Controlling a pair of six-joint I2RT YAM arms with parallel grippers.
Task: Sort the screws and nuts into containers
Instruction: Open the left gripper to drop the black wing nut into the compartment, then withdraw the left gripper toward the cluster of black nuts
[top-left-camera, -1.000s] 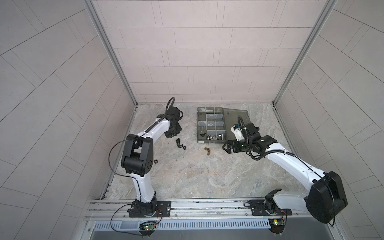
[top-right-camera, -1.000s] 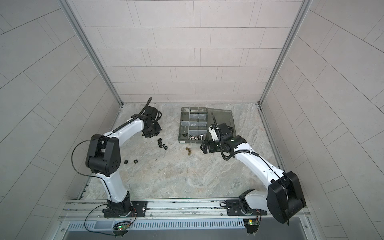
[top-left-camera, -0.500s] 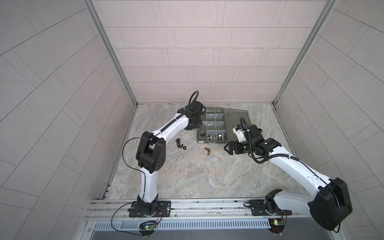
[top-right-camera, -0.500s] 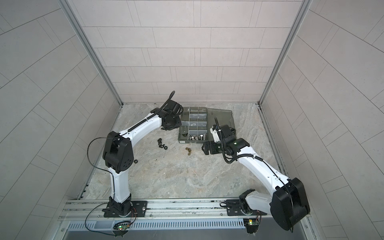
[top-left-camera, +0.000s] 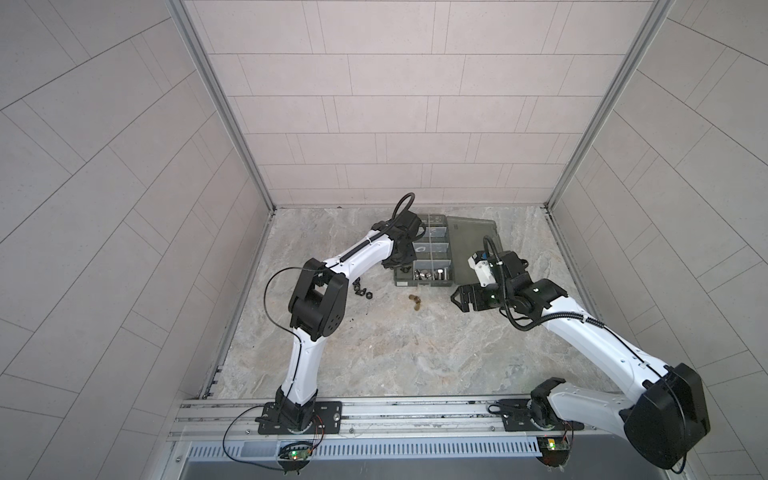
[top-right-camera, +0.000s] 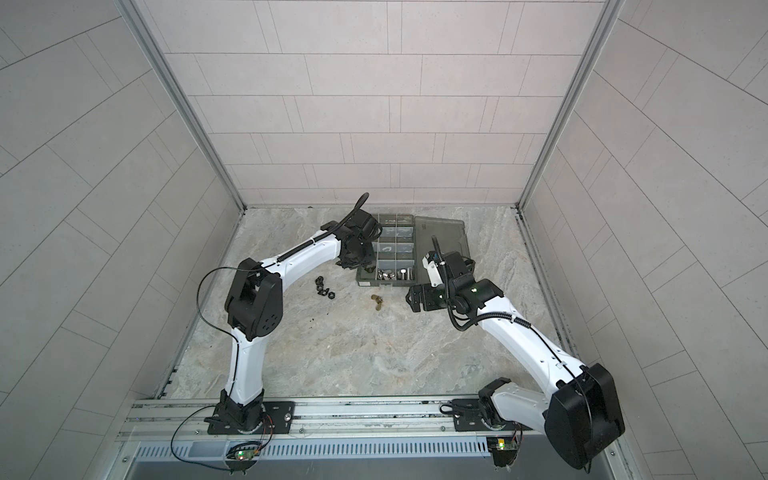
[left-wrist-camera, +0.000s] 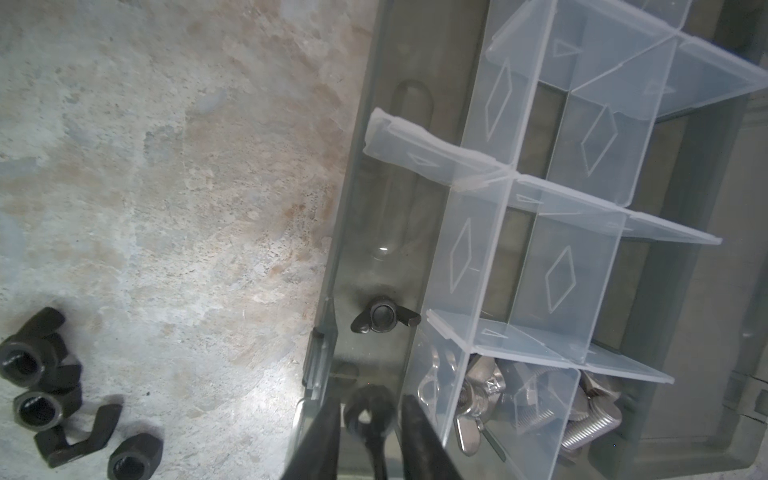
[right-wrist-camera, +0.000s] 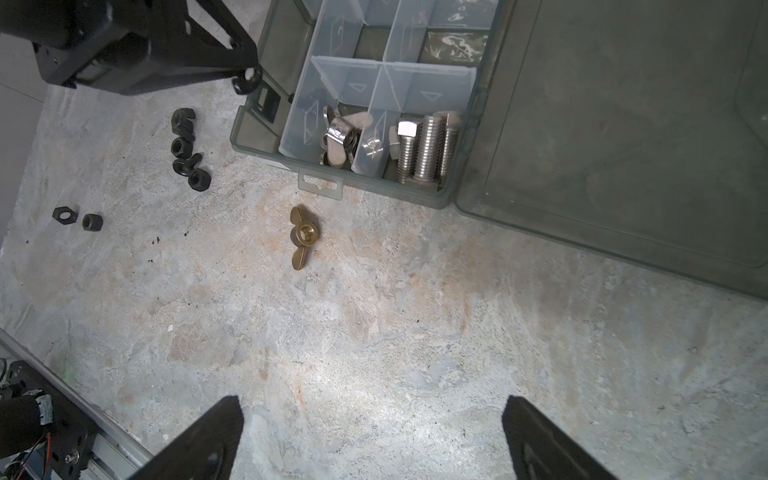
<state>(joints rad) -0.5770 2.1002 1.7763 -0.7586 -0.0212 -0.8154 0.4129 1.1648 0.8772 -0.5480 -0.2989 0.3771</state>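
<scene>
Where things lie: mottled grey-tan stone surface (top-left-camera: 374, 353), pale tiled walls (top-left-camera: 374, 104).
Left fingers (left-wrist-camera: 324, 440): narrowly parted beside black nut (left-wrist-camera: 370, 415); grip unclear.
Right fingers (right-wrist-camera: 212, 444): wide apart, empty.

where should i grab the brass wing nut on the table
Grip the round hub of the brass wing nut, coming straight down. It lies flat on the table, hole up, wings spread out sideways, so the open right tool should probably close across the hub, clear of the wings.
</scene>
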